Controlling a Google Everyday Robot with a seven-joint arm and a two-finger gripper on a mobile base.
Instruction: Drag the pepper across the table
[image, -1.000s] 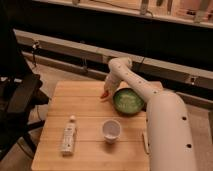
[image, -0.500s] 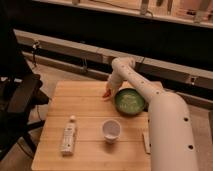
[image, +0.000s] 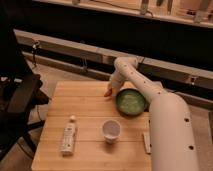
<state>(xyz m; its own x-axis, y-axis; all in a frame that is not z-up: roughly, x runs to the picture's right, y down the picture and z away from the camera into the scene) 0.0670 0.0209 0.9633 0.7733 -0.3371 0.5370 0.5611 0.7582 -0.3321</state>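
The pepper (image: 107, 93) is a small red-orange shape on the light wooden slatted table (image: 80, 107), near the far edge and just left of the green bowl (image: 130, 102). My gripper (image: 111, 88) is at the end of the white arm that reaches in from the right. It sits right over the pepper, which shows plainly at its tip.
A white cup (image: 111, 130) stands in the middle front of the table. A white bottle (image: 68, 136) lies at the front left. A dark chair (image: 20, 100) stands left of the table. A low wall and ledge run behind the table.
The arm and gripper have shifted slightly right along the far edge, and the pepper has moved with them.
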